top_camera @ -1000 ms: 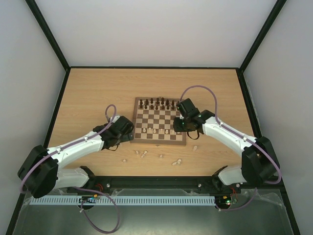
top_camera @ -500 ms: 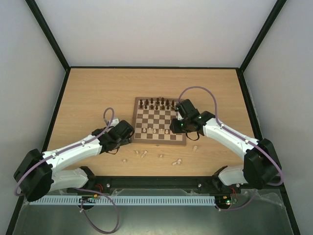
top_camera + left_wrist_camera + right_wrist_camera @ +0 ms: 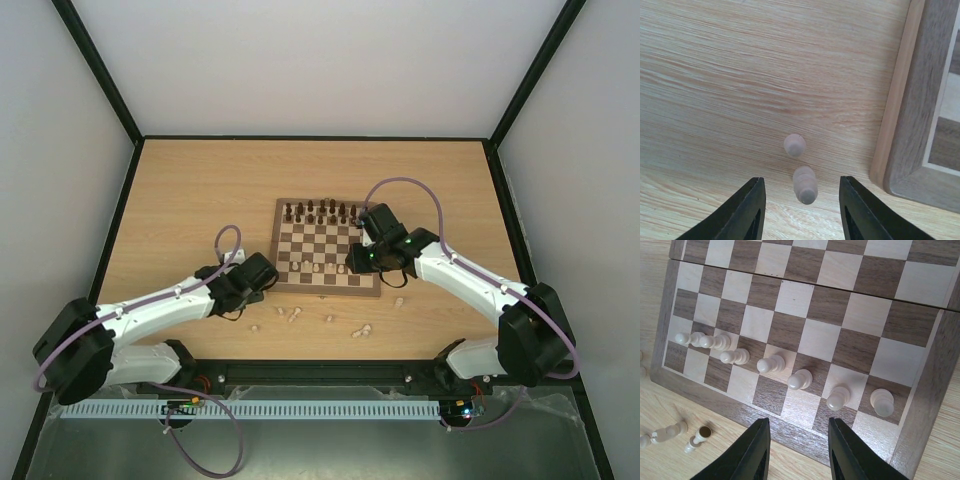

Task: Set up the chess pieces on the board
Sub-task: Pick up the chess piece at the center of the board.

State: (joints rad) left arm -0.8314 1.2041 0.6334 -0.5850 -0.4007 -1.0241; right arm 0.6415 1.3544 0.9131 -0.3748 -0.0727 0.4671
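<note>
Chess piece of pale cream wood (image 3: 805, 186) lies just off the checked brown wooden board's (image 3: 910, 125) left edge, lengthwise along the gap between the left hand's (image 3: 802, 182) half-open, empty fingers.

Light wood-grain counter (image 3: 200, 190), black frame (image 3: 310, 138) around it, plain white walls (image 3: 320, 60) behind. Dark brown chess pieces (image 3: 320, 210) upright in two rows along the board (image 3: 320, 240) far edge. White slotted strip (image 3: 300, 409) at near edge.

The board (image 3: 790, 330) is showing smooth, faintly sheened wood in dark and pale checks. On the board, the chess pieces (image 3: 800, 379) are looking like smooth, matt cream wood. Beside the board, the table (image 3: 740, 75) is showing pale, grained, matt wood.
</note>
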